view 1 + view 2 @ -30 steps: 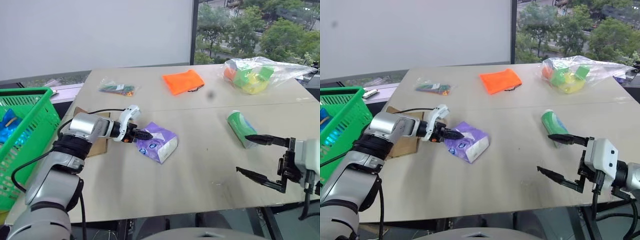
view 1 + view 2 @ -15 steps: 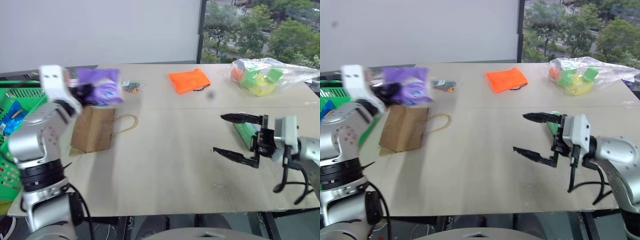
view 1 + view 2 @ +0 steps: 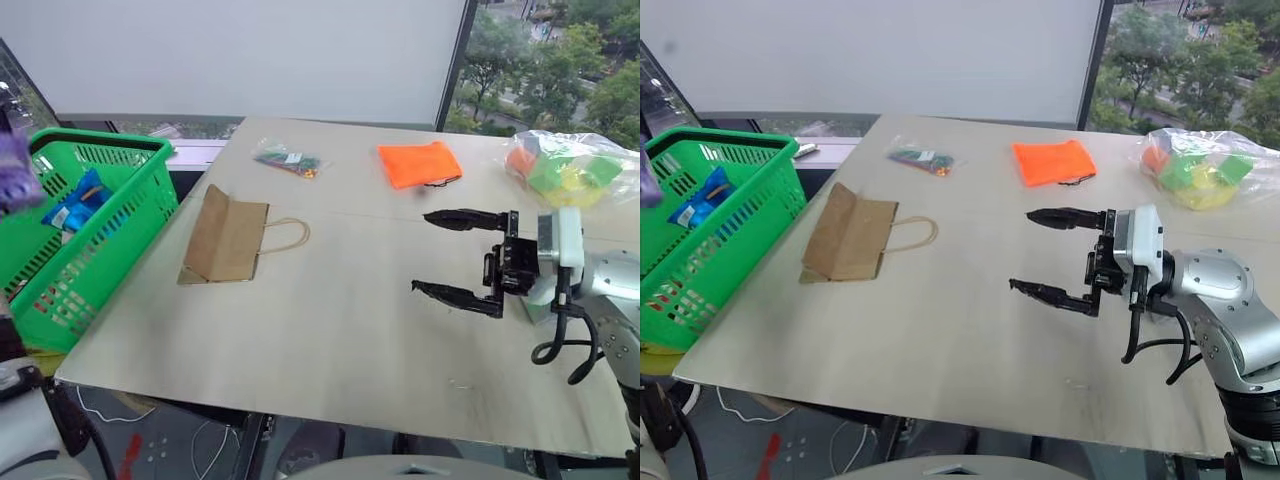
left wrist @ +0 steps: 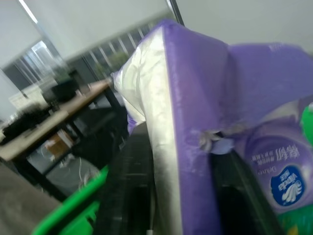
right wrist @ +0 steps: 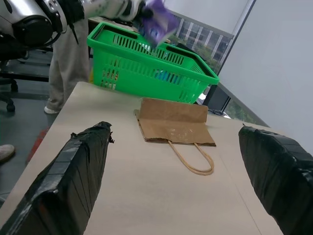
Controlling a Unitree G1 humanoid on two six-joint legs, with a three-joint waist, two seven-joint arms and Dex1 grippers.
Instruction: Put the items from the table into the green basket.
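Above the green basket (image 3: pixel 95 235), off the table's left end, my left gripper (image 5: pixel 138 10) is shut on the purple box (image 5: pixel 159 22). In the left wrist view the purple box (image 4: pixel 205 122) sits between the black fingers (image 4: pixel 244 196), with the basket's rim (image 4: pixel 73 210) below. My right gripper (image 3: pixel 455 256) hangs open and empty over the table (image 3: pixel 330 330), pointing left. A flat brown paper bag (image 3: pixel 228 235), a clear packet (image 3: pixel 287 160), an orange pouch (image 3: pixel 420 163) and a clear bag of colourful pieces (image 3: pixel 570 165) lie on the table.
A blue packet (image 3: pixel 75 200) lies inside the basket. The table's left edge runs close beside the basket. A person's legs (image 5: pixel 68 58) stand near the basket in the right wrist view. A window lies beyond the table's far right.
My left arm lifted the purple box off the table and swung it left to above the basket. The view has turned left. The right gripper rose a little and stays open.
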